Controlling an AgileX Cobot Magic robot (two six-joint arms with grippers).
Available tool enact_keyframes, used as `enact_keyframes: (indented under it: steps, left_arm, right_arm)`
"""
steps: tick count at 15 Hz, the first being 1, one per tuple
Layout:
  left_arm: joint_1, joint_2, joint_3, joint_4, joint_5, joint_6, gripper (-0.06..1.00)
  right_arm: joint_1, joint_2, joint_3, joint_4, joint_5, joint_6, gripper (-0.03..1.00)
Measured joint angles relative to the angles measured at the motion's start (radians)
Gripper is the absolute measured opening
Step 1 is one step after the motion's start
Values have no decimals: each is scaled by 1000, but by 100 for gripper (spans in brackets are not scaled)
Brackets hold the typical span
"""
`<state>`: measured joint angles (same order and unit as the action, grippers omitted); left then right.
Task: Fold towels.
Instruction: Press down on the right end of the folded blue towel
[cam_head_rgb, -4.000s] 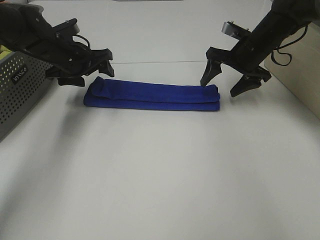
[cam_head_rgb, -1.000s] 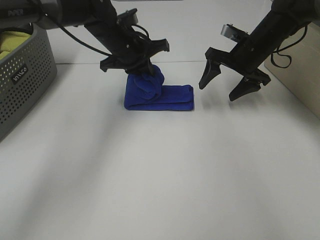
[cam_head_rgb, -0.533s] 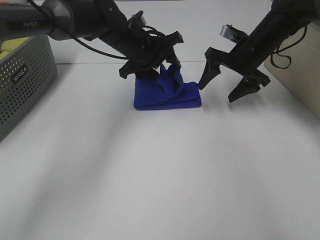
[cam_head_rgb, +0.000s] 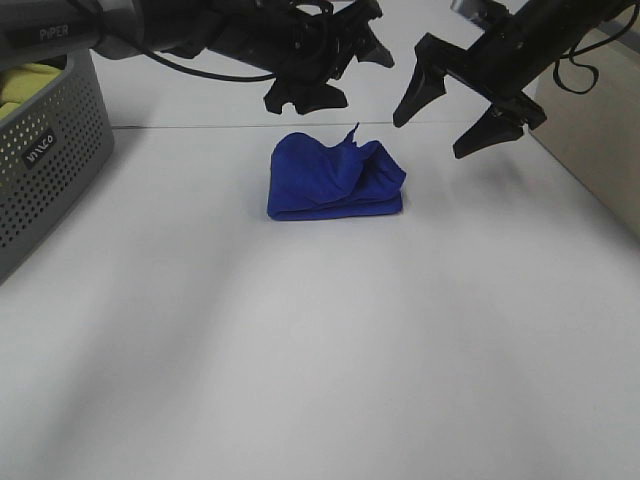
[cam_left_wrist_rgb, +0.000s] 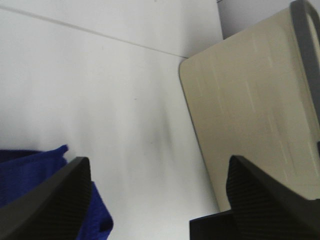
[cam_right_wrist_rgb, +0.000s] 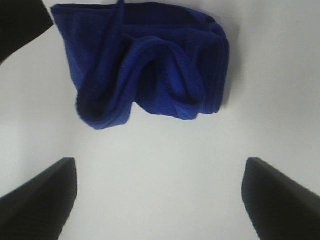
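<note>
1. Two grippers hang above the white table (cam_head_rgb: 300, 350), neither seen whole. The left gripper (cam_head_rgb: 345, 72) reaches across from the left, its arm cut by the top edge. The right gripper (cam_head_rgb: 432, 132) hangs from an arm that leaves at the top right.
2. Both have their fingers spread wide with nothing between them.
3. A blue towel (cam_head_rgb: 335, 180) lies on the table below the left gripper and left of the right one, touching neither. It is bunched in loose, rumpled layers, with one corner poking up at its far edge.
4. The left wrist view catches only a corner of the towel; the right wrist view shows it whole.
5. A grey perforated basket (cam_head_rgb: 40, 150) sits at the left edge, cut off. Something yellow (cam_head_rgb: 25, 85) lies inside; I cannot tell what.
6. A beige panel (cam_head_rgb: 590, 130) stands at the right, also cut off, near the right gripper.
</note>
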<state>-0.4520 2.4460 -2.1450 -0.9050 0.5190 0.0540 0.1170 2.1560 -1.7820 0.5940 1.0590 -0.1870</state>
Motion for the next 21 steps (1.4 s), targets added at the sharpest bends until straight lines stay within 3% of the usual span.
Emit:
enact_keyframes:
  steps: [3, 7, 13, 17, 21]
  left_arm:
    - [25, 0, -101, -11, 60, 132, 72]
    - [145, 0, -171, -8, 139, 159, 72]
    - [280, 0, -171, 29, 261, 159, 72]
    - [290, 0, -171, 48, 273, 159, 72]
    - [290, 0, -171, 49, 276, 159, 72]
  right_arm:
    - [0, -4, 0, 178, 12, -115, 84]
    - [14, 8, 0, 397, 12, -268, 84]
    - [145, 87, 0, 431, -83, -345, 84]
    - [168, 147, 0, 522, -155, -400, 84]
    - [159, 181, 0, 503, -227, -395, 84]
